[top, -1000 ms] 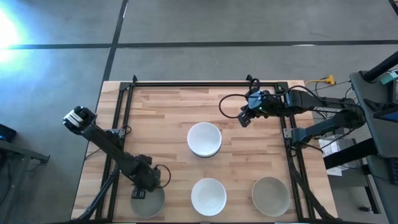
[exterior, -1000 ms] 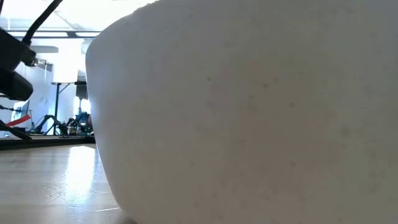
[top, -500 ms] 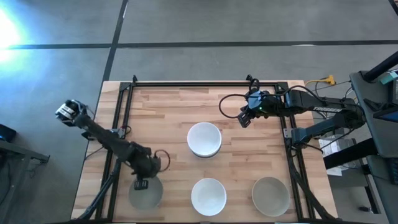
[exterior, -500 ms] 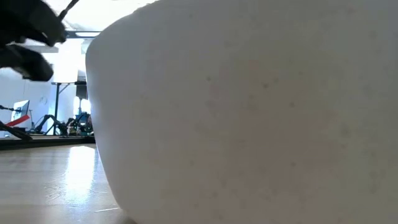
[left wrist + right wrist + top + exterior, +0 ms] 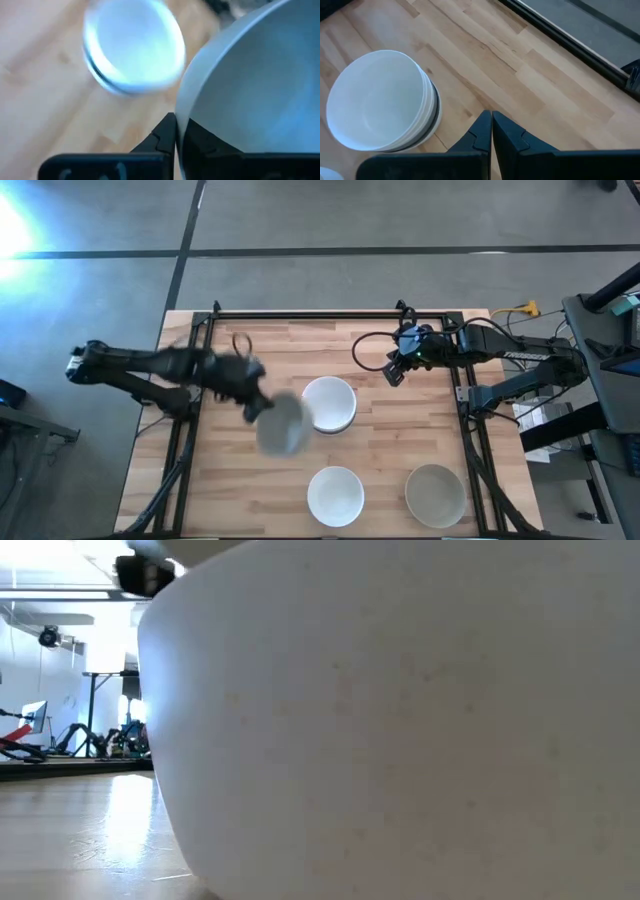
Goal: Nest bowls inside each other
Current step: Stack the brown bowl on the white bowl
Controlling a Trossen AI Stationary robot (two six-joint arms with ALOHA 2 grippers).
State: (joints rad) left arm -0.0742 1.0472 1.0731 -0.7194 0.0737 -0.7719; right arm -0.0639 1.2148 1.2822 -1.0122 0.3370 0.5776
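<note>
On the left of the high view, the left arm reaches across the light wooden table (image 5: 420, 440), and its left gripper (image 5: 258, 406) is clamped on the rim of a pale grey-green round bowl (image 5: 283, 423). That bowl is blurred and sits left of centre, just beside the stack. In the left wrist view the same pale bowl (image 5: 255, 85) fills the right half of the frame, with one dark finger (image 5: 162, 137) pressed against the outside of its wall, and the stack (image 5: 132, 47) shows as a blurry white disc at the upper left.

Middle of the high view: a stack of smooth white bowls (image 5: 329, 403) with a dark one peeking out underneath. Straight below it, near the bottom edge, there's a single white round bowl (image 5: 335, 495) on its own. The low view is pretty much all one big white bowl wall (image 5: 400, 730) right up against the lens.

Lower right of the high view has another pale grey-green bowl (image 5: 435, 494), well apart from the rest.

Upper right, the right gripper (image 5: 392, 371) hovers over bare wood, holding nothing. The right wrist view shows its two dark fingers (image 5: 480, 132) pressed together, with the white stack (image 5: 380, 102) at the left of that frame.
</note>
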